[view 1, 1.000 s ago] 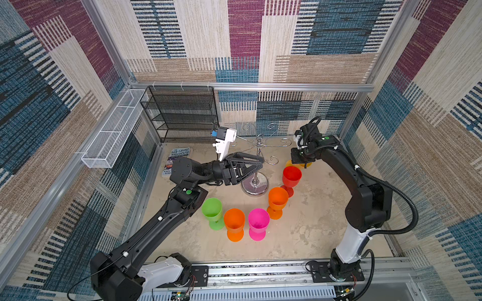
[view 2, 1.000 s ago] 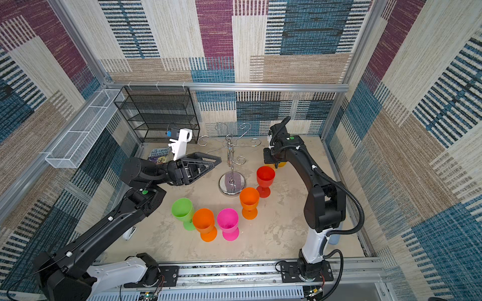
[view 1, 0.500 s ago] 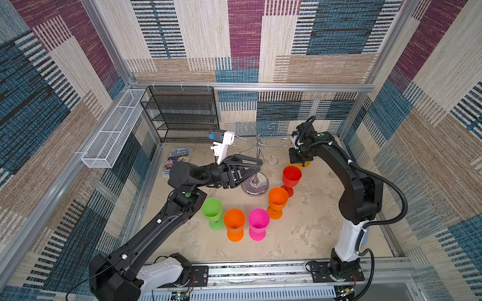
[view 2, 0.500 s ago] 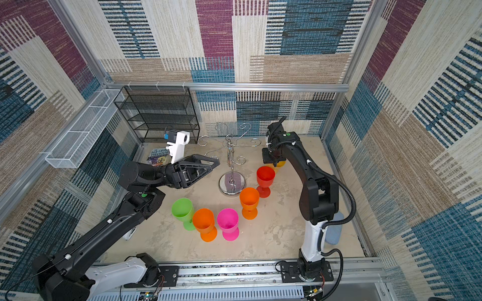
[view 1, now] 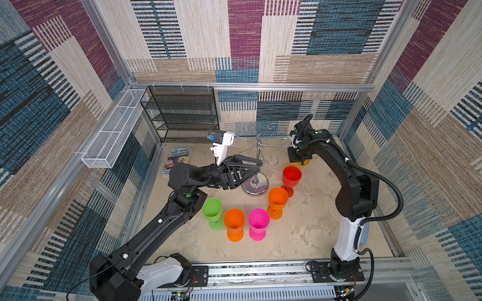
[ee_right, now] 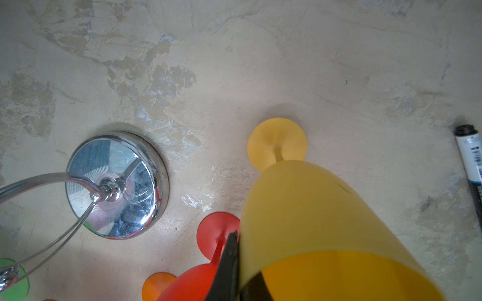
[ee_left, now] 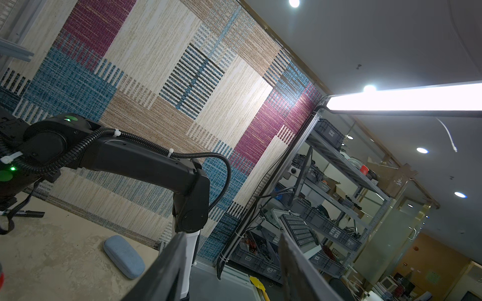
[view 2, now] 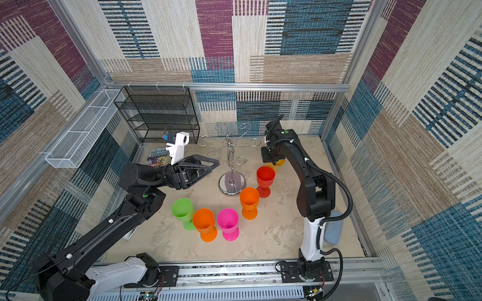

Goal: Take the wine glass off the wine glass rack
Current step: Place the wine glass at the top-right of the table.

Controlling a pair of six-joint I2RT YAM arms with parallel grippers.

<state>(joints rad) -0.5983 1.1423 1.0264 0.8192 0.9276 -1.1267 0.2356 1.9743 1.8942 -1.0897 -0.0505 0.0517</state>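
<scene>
The chrome wine glass rack (view 1: 258,156) (view 2: 229,156) stands mid-table on its round base (ee_right: 114,182), and no glass hangs from its curled arms. A yellow wine glass (view 1: 300,163) (view 2: 276,162) (ee_right: 300,208) stands upright to the right of the rack, its foot on the table. My right gripper (view 1: 300,156) (ee_right: 241,255) is above it, shut on its rim, one finger outside the bowl and one inside. My left gripper (view 1: 257,166) (view 2: 215,165) (ee_left: 230,237) hovers open left of the rack pole, nothing between its fingers.
Several coloured glasses stand in front of the rack: red (view 1: 291,176), orange (view 1: 278,199), pink (view 1: 258,220), orange (view 1: 234,221), green (view 1: 212,209). A black mesh shelf (view 1: 182,114) and a book (view 1: 177,159) are at the back left. A blue case (view 2: 332,230) and a marker (ee_right: 470,156) lie right.
The right arm's elbow has swung in toward the middle while its gripper stayed at the yellow glass. The left arm has barely moved.
</scene>
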